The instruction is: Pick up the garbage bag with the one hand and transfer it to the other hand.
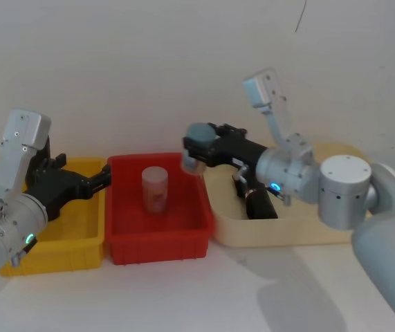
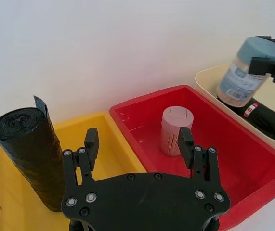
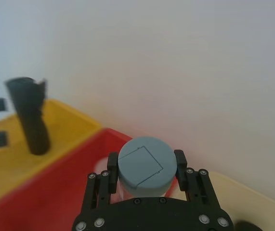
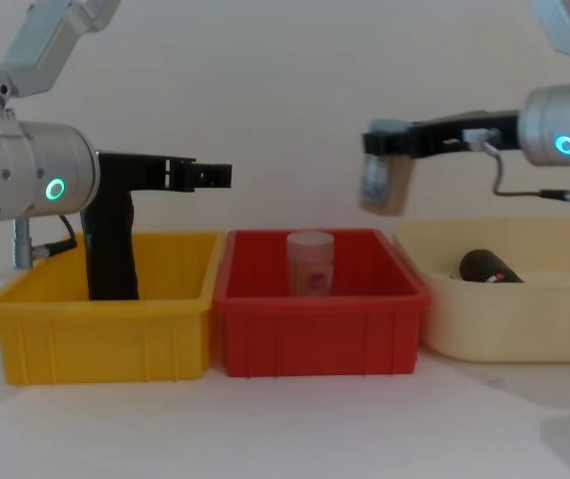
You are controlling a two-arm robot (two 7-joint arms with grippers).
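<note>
Two grippers face you: left gripper [image 2: 138,142] spread empty, right gripper [image 3: 146,166] clamping a jar [image 2: 245,72], while the glossy labelled bag [image 2: 265,117] probably grips best mid-roll, slippery yet light.

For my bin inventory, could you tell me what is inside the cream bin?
A black roll with a red-and-white label lies inside the cream bin. The near wall hides the remaining floor.

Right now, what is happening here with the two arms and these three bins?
The right gripper holds a blue-lidded jar in the air, between the red bin and the cream bin. The left gripper hangs open above the yellow bin, where a plain black roll stands upright. The garbage bag with the red-and-white label lies untouched in the cream bin. A pale pink jar stands in the red bin.
</note>
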